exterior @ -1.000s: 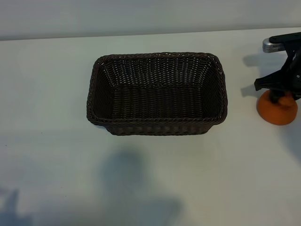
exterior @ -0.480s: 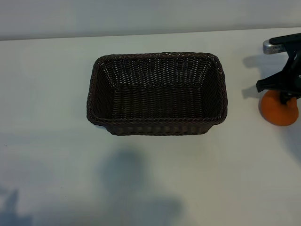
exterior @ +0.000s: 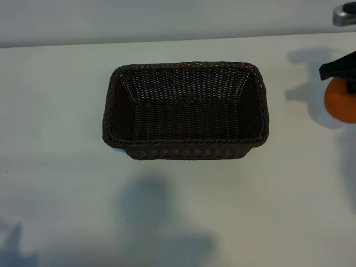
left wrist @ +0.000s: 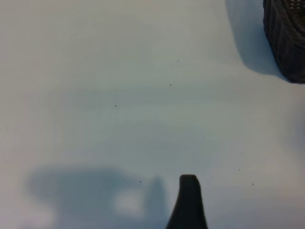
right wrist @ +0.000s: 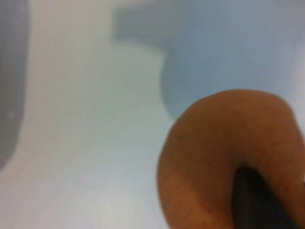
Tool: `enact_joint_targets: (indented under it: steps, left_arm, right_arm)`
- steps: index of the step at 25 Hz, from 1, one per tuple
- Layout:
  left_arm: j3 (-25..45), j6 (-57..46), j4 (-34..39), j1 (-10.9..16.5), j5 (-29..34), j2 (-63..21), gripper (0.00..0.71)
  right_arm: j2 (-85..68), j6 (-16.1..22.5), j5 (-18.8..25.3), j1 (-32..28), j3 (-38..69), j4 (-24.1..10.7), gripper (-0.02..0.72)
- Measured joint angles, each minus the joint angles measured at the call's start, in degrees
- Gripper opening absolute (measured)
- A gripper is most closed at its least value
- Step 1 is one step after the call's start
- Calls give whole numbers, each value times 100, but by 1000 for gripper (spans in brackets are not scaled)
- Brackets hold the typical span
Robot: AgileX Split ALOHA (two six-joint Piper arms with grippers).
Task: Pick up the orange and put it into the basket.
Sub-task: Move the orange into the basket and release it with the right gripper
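Observation:
The dark brown woven basket (exterior: 183,65) stands in the middle of the white table, and its corner (left wrist: 287,38) shows in the left wrist view. At the right edge of the exterior view the orange (exterior: 340,103) hangs clear of the table, its shadow lying apart to its left. My right gripper (exterior: 338,71) is shut on it from above. In the right wrist view the orange (right wrist: 214,157) fills the near corner, with one dark finger (right wrist: 257,200) pressed against it. Of my left gripper only one dark finger (left wrist: 188,202) shows, high over bare table with nothing held.
The white tabletop (exterior: 178,211) surrounds the basket, with soft arm shadows on its near part. A pale wall (exterior: 167,19) runs along the back edge. A silver part of the right arm (exterior: 345,14) shows at the top right corner.
My right gripper has closed on the orange and raised it off the table, moving almost straight up. The basket and the left arm have stayed still.

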Motion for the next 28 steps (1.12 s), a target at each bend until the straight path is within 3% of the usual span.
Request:
enact_joint_targets:
  steps: [10,18,28]
  left_arm:
    - [0,0,0,0,0,0,593]
    - [0,0,0,0,0,0,593]
    - [0,5,0,0,0,0,592]
  right_arm:
    - [-42,-136,605,168,-785,220,72]
    - [19,-126,1120,1364,-1620,348,72]
    - [992,-117,1285,2415,-2308,407,72]
